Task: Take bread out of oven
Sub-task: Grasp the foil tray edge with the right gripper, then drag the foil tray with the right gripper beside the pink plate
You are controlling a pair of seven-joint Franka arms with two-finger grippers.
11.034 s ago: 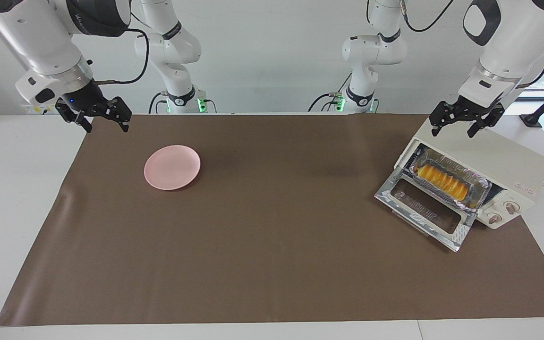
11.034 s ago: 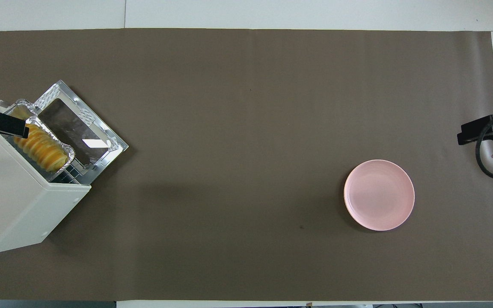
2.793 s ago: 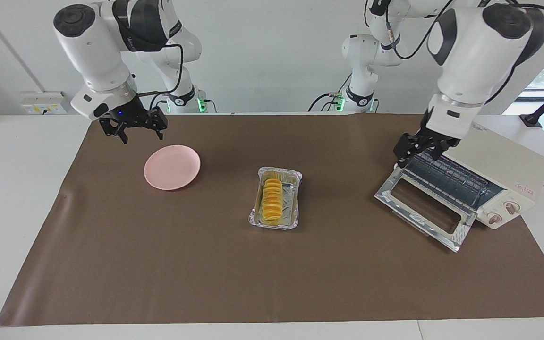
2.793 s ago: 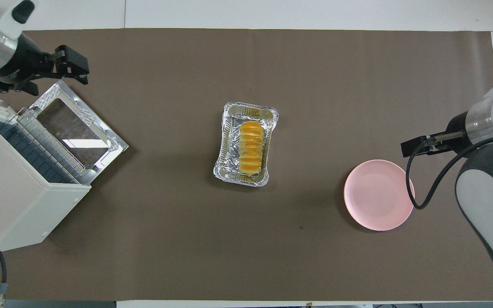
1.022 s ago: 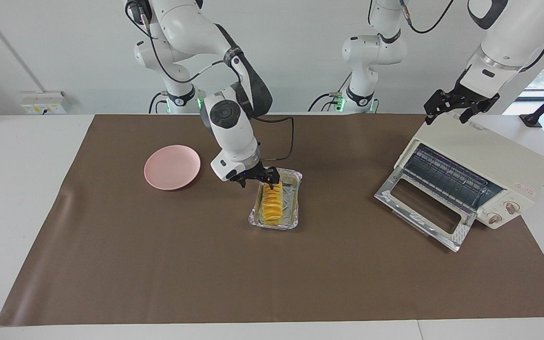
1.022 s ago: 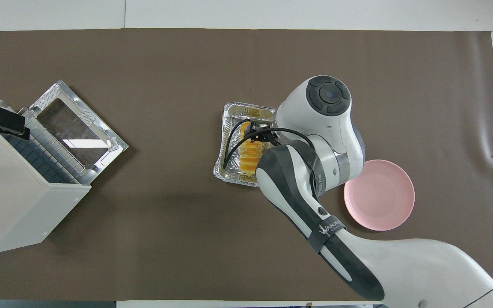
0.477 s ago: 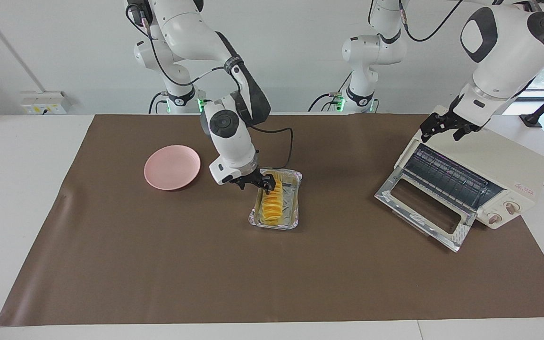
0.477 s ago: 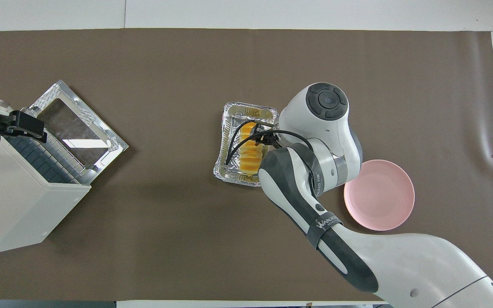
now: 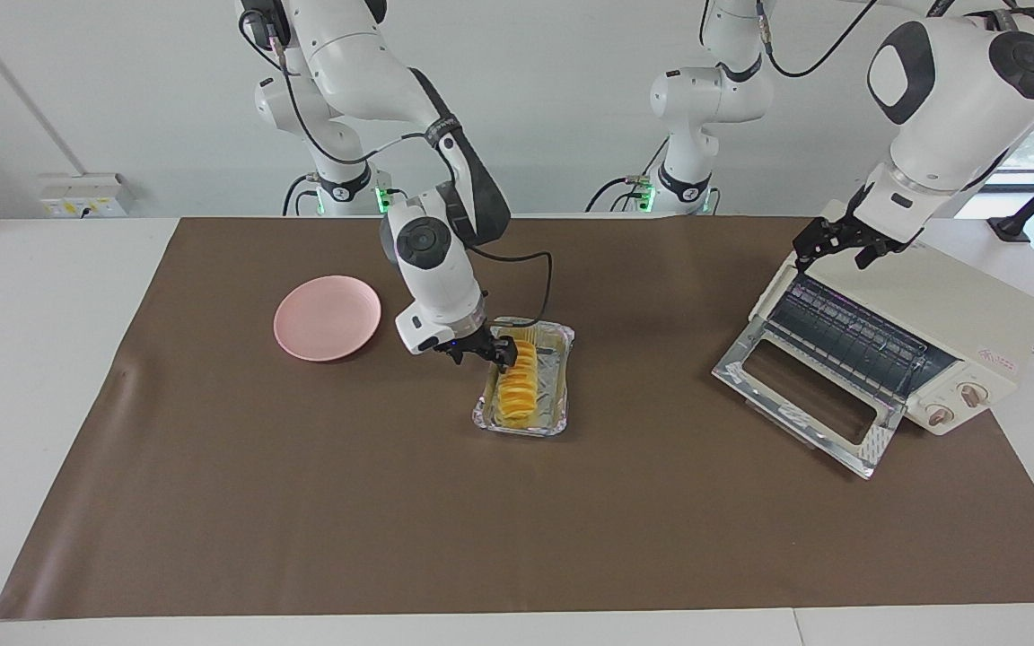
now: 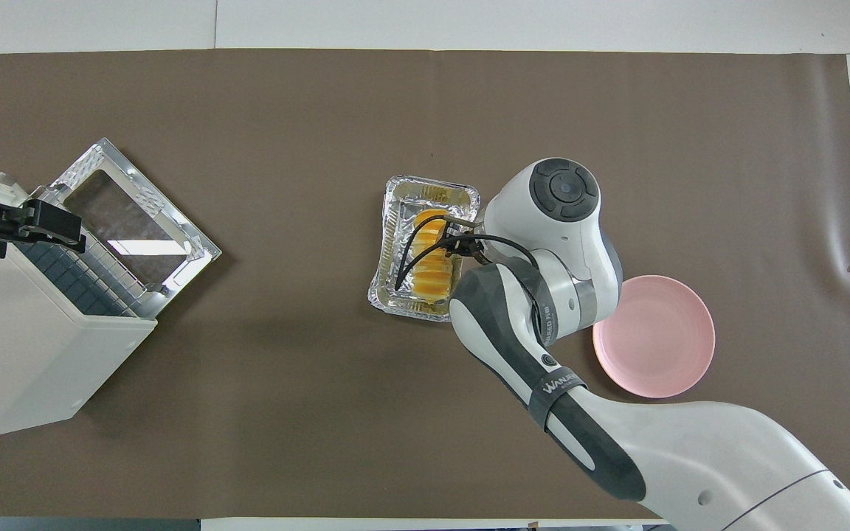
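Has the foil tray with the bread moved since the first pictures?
Yes. The foil tray left the oven and now lies mid-table, between it and the pink plate.

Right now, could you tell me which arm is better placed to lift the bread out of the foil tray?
The right arm: the right gripper is down at the bread in the foil tray. The left gripper is over the oven, at its own end of the table.

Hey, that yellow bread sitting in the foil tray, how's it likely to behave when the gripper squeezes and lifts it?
The bread looks cut into ridged slices, so it may sag or bend at those seams if gripped at one end. It is long and narrow, so a grip near the middle probably keeps it level. The foil tray looks thin and crinkled, so it might shift if the right gripper bumps it.
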